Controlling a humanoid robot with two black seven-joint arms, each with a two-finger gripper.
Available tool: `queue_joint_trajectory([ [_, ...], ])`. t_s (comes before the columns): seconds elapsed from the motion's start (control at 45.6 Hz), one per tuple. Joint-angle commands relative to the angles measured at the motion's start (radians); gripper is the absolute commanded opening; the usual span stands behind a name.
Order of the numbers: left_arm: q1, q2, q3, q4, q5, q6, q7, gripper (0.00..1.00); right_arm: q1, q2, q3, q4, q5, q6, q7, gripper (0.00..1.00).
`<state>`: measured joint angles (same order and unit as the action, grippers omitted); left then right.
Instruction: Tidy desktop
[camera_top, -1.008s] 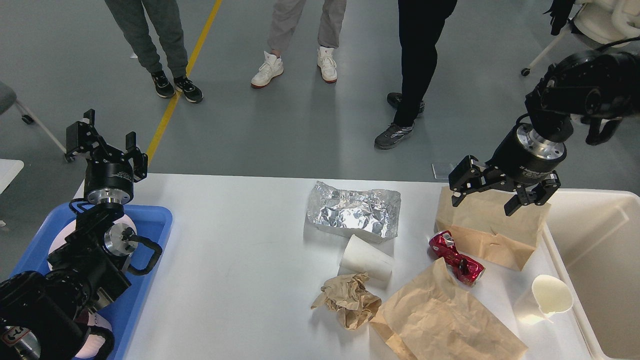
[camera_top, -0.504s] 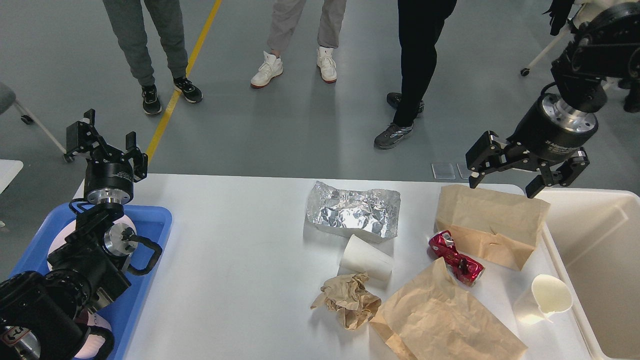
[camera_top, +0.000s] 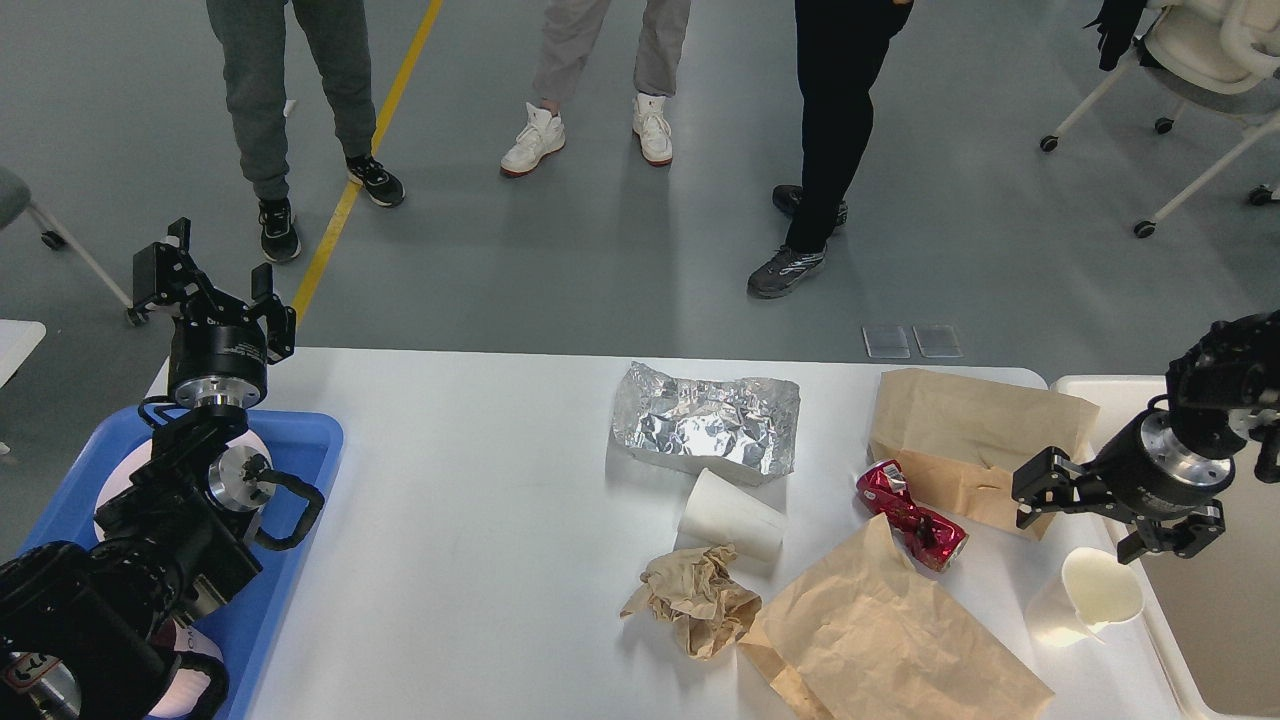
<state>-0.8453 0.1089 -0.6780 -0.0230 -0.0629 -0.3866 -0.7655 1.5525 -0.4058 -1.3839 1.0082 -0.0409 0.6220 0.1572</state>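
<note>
My right gripper (camera_top: 1085, 520) has dropped from high at 3 o'clock, over the far bag (camera_top: 975, 430), down to 4 o'clock, just above the cup (camera_top: 1098, 592) by the bin (camera_top: 1100, 385). Its jaws are apart and empty. I judge the cup is the next pick, so tidying has barely begun. The desktop (camera_top: 480, 520) fills the centre, with foil (camera_top: 708, 418), crushed can (camera_top: 910, 515), paper wad (camera_top: 697, 598) and near bag (camera_top: 880, 640) loose on it. My left gripper (camera_top: 212, 295), at 9 o'clock above the tray (camera_top: 300, 440), is unmoved, jaws apart, empty.
</note>
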Motion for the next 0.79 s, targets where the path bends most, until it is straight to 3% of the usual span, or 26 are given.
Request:
queue_joint_trajectory([
  [0.0,0.0,0.0,0.0,0.0,0.0,0.0,0.0,0.96,-0.06,-0.001,0.016,-0.017,0.009,-0.048,-0.002,1.0],
  [0.11,0.0,0.0,0.0,0.0,0.0,0.0,0.0,0.96,-0.091,-0.001,0.036,-0.022,0.01,-0.071,-0.002,1.0],
  [0.373,0.0,0.0,0.0,0.0,0.0,0.0,0.0,0.96,-0.176,-0.001,0.063,-0.022,0.012,-0.246,-0.002,0.97],
  [0.482,0.0,0.0,0.0,0.0,0.0,0.0,0.0,0.96,-0.196,-0.001,0.052,-0.017,0.012,-0.274,-0.004,0.65],
  [0.614,0.0,0.0,0.0,0.0,0.0,0.0,0.0,0.96,-0.195,-0.007,0.039,-0.006,0.01,-0.258,-0.025,0.0],
  [0.767,0.0,0.0,0.0,0.0,0.0,0.0,0.0,0.96,-0.195,-0.016,0.045,-0.003,0.01,-0.24,-0.048,0.0],
])
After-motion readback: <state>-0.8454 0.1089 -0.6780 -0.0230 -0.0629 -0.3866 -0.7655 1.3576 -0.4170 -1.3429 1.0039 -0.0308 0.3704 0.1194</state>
